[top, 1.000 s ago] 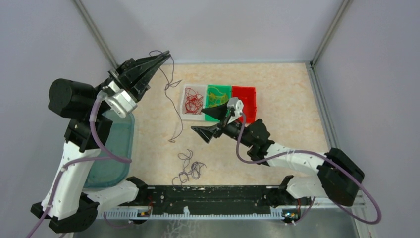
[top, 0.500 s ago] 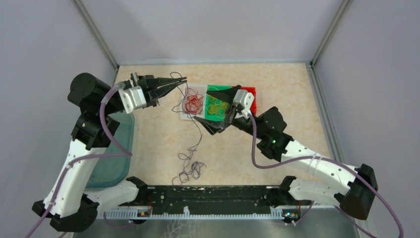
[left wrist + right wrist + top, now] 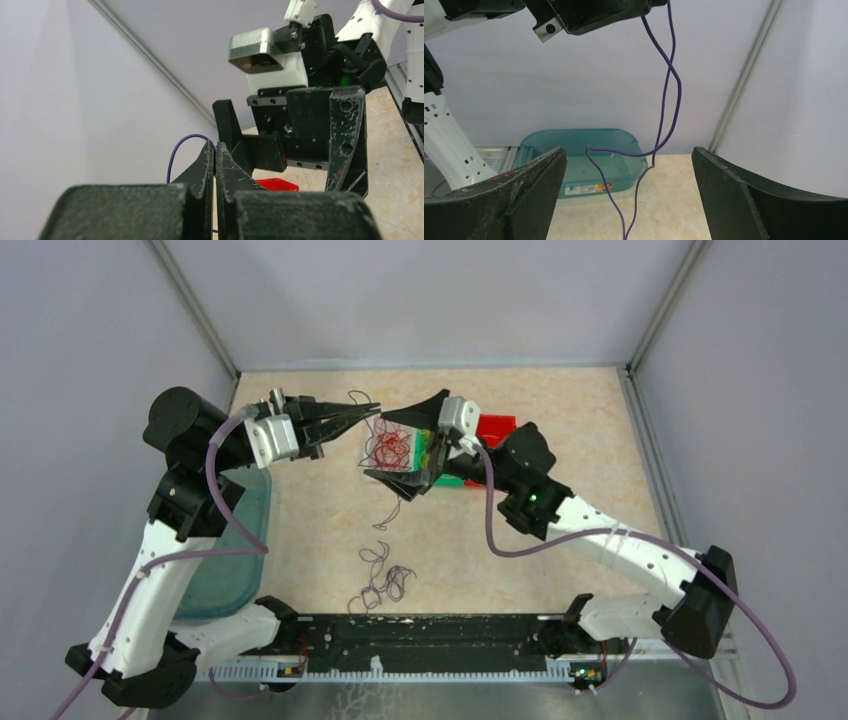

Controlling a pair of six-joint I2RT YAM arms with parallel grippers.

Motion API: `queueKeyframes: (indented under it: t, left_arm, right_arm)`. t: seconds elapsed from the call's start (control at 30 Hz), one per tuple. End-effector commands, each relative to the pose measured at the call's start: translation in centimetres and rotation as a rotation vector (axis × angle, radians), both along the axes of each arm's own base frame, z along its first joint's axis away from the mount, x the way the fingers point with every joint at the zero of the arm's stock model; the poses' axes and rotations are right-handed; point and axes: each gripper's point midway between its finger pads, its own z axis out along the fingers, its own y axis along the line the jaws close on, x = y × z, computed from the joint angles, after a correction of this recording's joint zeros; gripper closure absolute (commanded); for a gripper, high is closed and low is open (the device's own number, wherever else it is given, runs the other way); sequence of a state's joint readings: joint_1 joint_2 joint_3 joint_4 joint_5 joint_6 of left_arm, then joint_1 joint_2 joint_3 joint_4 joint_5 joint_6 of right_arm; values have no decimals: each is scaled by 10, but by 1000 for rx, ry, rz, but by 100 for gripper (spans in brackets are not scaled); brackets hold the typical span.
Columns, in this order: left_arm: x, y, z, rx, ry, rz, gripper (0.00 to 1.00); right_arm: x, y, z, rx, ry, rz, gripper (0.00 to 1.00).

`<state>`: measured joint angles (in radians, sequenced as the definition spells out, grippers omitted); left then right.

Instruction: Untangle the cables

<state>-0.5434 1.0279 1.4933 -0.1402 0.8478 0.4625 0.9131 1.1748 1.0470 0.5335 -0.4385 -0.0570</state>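
Left tool [image 3: 372, 406] pinching cable [image 3: 671, 64], beige tabletop [image 3: 590, 440], walls [image 3: 430, 300]

White plastic arm shells [image 3: 150, 580] sit between bulky black joint housings [image 3: 178, 420]; mauve hoses [image 3: 488, 530] loop alongside. The right gripper [image 3: 377, 446] has scuffed, tapered black fingers [image 3: 734, 200].

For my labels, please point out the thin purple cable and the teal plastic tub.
thin purple cable [image 3: 670, 64]: right wrist view, where strands cross.
teal plastic tub [image 3: 549, 143]: right wrist view, side wall.

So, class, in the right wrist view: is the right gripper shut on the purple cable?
No, the right gripper stands wide open, and the purple cable hangs between its jaws without touching them.
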Motion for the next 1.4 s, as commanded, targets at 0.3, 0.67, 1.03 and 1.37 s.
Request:
queueKeyframes:
  t: [0.3, 0.67, 1.03, 1.37]
  left_arm:
    - [-13, 2, 4, -6, -16, -32, 100]
    - [-5, 4, -8, -2, -10, 12, 75]
    - [26, 11, -74, 157, 190, 159, 12]
    - [28, 25, -152, 325, 382, 240, 0]
  right_arm:
    - [9, 36, 9, 26, 107, 124, 45]
    - [41, 7, 25, 168, 238, 22, 100]
    - [136, -98, 9, 150, 237, -486, 100]
    - [214, -171, -51, 48, 274, -842, 100]
